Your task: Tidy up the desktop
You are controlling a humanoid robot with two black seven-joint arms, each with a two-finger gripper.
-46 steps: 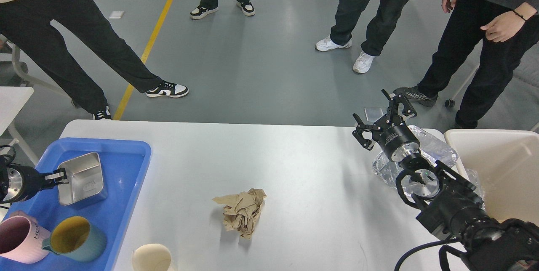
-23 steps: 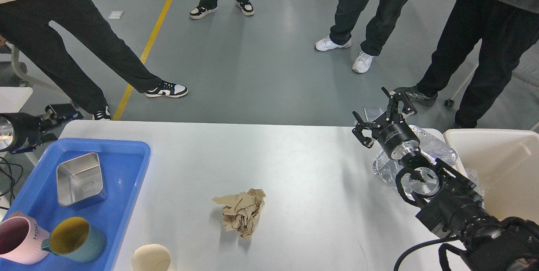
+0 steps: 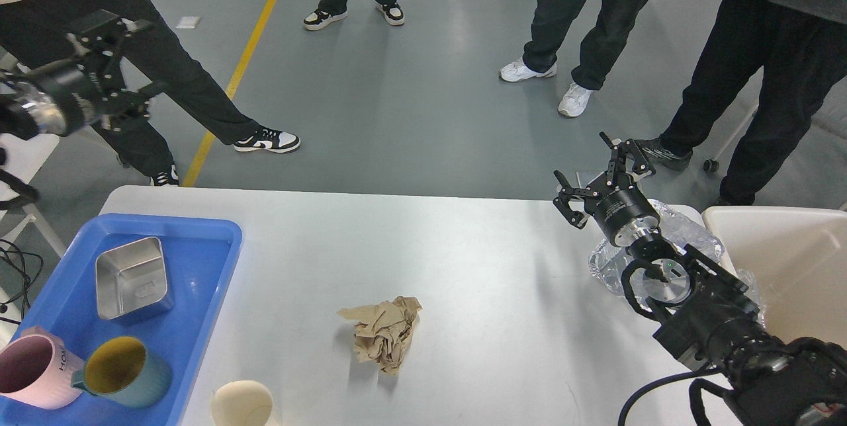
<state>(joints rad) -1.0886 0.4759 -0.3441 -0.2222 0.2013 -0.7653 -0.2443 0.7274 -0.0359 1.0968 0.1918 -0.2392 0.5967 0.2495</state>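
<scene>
Black right gripper (image 3: 599, 178), jaws spread, empty.

Metal tin (image 3: 132, 278), two mugs (image 3: 122, 373), perhaps ceramic, in blue tray (image 3: 198, 260).

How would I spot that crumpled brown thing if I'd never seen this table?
Start at the big white-grey desktop. Near its middle, towards the front edge, lies a crumpled brown paper wad, alone on bare surface. Unlike the cups and metal container in the blue tray to its left, it is wrinkled and shapeless.
</scene>
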